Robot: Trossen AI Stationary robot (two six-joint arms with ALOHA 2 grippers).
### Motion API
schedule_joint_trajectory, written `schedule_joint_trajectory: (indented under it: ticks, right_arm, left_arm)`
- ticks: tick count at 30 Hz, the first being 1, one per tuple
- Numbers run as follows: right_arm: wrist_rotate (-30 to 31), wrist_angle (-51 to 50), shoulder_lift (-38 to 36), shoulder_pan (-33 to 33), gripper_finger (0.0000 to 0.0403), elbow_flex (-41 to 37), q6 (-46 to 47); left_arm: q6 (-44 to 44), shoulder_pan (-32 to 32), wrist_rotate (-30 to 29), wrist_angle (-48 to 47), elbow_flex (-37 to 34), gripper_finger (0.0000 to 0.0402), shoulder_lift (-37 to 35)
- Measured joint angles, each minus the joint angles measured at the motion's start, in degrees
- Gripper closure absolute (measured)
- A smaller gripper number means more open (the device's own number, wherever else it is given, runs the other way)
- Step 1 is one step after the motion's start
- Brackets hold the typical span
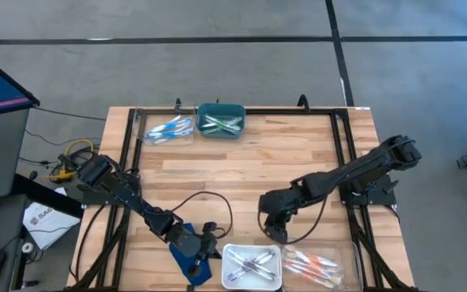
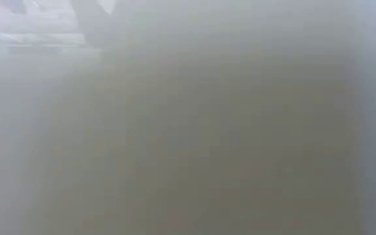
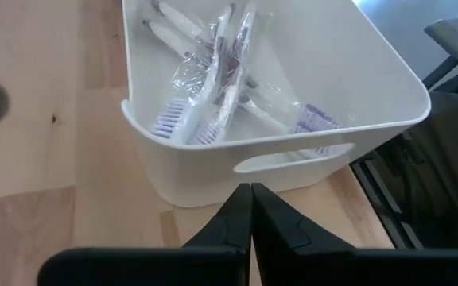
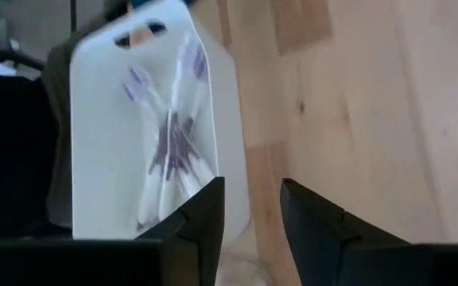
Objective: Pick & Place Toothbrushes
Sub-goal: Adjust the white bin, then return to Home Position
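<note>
- High view: your right hand (image 1: 275, 230) hangs just beside the white tray (image 1: 252, 267) of purple-grey toothbrushes (image 1: 250, 262), nearer the table's (image 1: 242, 174) middle; the orange toothbrushes (image 1: 314, 263) lie just right of that tray. The left hand (image 1: 209, 247) sits at the tray's other side.
- Low view: fogged; nothing to read.
- Left wrist view: the left hand (image 3: 251, 208) is closed, empty, facing the tray's wall.
- Right wrist view: your right hand (image 4: 250, 205) is parted, holding nothing; the brushes run lengthwise ahead.

No legible text or labels.
</note>
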Motion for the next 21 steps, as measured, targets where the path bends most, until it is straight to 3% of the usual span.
schedule_joint_trajectory:
  ticks: [6, 10, 21]
  right_arm:
    - [6.4, -0.3, -6.4, 0.0, 0.0285, 0.0, -4.1]
    - [9.4, -0.3, -10.6, 0.0, 0.0285, 0.0, -7.5]
    - [14.8, -0.5, -16.0, 0.0, 0.0285, 0.0, -14.0]
  left_arm:
    - [0.2, 0.1, -0.1, -0.2, 0.0, 0.0402, 0.0]
    - [0.2, 0.1, -3.3, -3.4, 0.0, 0.0402, -1.3]
    - [-1.1, 0.1, -12.9, -21.4, 0.0, 0.0402, -15.9]
